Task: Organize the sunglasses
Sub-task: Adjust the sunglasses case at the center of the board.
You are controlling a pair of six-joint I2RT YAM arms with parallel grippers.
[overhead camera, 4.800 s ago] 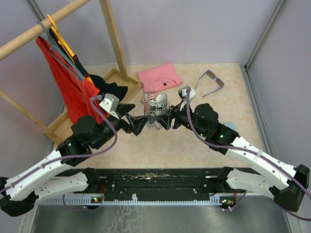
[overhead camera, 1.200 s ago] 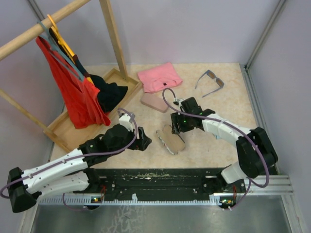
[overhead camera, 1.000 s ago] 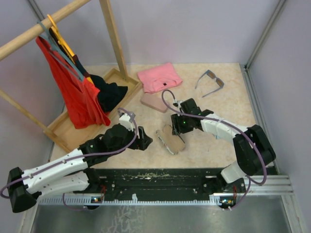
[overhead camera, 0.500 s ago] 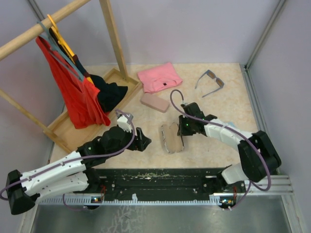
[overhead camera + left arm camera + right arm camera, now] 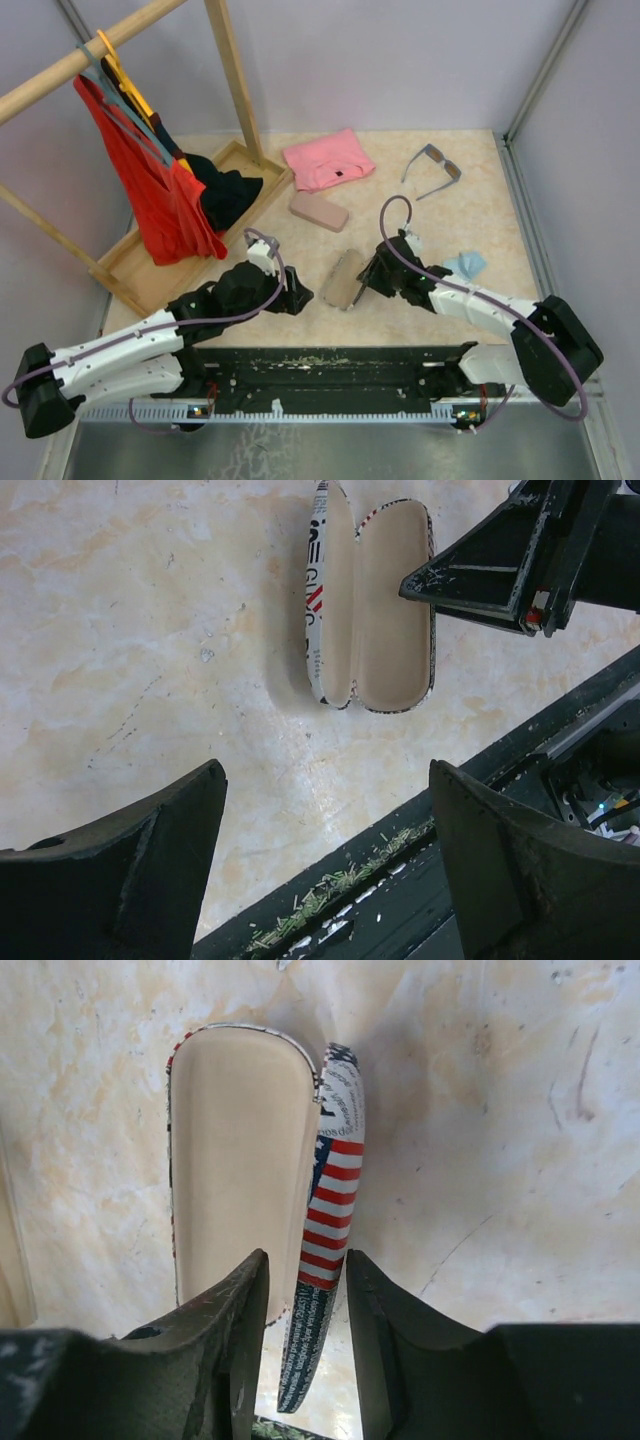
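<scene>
Only one pair in view: the grey-blue sunglasses point(image 5: 440, 163) sit at the far right of the bench point(image 5: 300, 240), arms unfolded, well apart from both my pincers. I can't see the brown pair.

My right pincer point(image 5: 307, 1260) is low at the open flag case point(image 5: 343, 278), jaws narrowed, with the end of the case's flag-printed half between them. Can't tell if it's actually clamped or just straddled. My left pincer point(image 5: 325, 770) hangs wide open and empty, near the case on its other side.

Handling call on the sunglasses:
- Light, so no real grip force is needed.
- The frame is stiff, but the arms are thin and the hinges weak. Squeeze hard and I'd expect a bend or a snap.
- The lenses look smooth, so slippery and easy to scratch. Keep the pads off them.
- Best hold is probably the bridge or the front frame's top bar, jaws across its thin section.
- Arms likely need folding before it goes in the case.
</scene>
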